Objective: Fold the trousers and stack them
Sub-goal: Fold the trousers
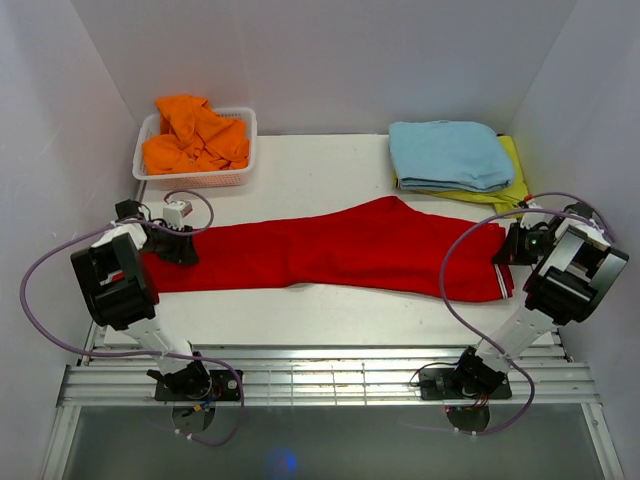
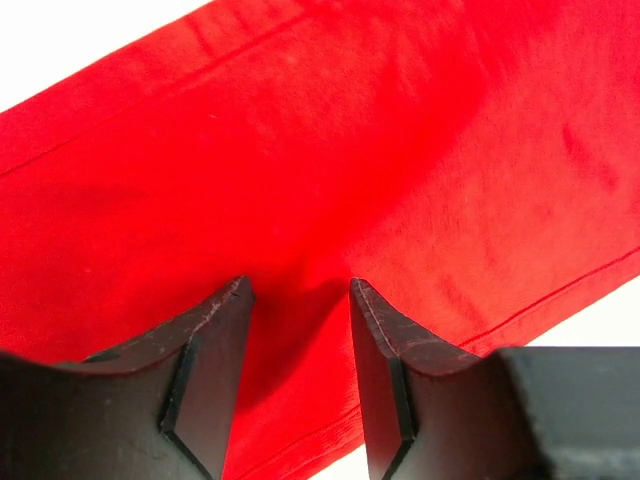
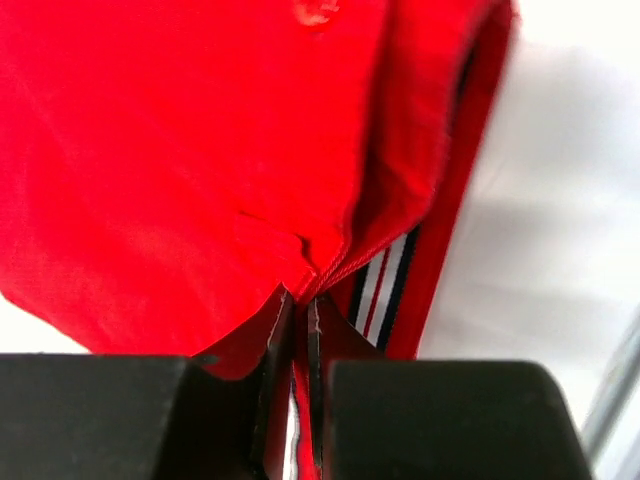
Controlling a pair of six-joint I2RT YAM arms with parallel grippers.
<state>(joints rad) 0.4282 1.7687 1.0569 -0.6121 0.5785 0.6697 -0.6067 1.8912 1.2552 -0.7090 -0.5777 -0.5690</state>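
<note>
The trousers [image 1: 340, 250] lie flat along the middle of the white table [image 1: 330, 170], running left to right at full length: leg end at the left, wider waist end at the right. Only one long red band shows where the legs should be, so one leg may already lie on the other; I cannot confirm this from above. No crosswise fold is visible and nothing is stacked, so I judge the task to be at an early stage, with the end-to-end folding and the placing on a pile left to do. The right gripper [image 1: 510, 250] sits at the waist end, its jaws pressed almost together with a lip of red cloth pinched in the slit. The left gripper [image 1: 180, 245] sits at the leg end, jaws parted about halfway and straddling the cloth, which shows in the gap; I see no pinch there yet. Behind, well apart from the trousers, a white basket [image 1: 190, 181] holds a crumpled orange garment [image 1: 195, 135], and a folded light blue garment [image 1: 450, 155] rests on a yellow one [image 1: 518, 180] at the far right. The overhead view gives the layout and both arms but not the jaws. The right wrist view shows the pinch and the striped waistband [image 3: 385, 280], white with dark and red lines, turned up beside the fingers [image 3: 275, 340]. The left wrist view alone shows the gap between its fingertips [image 2: 215, 330] and a hem seam running across the cloth.
</note>
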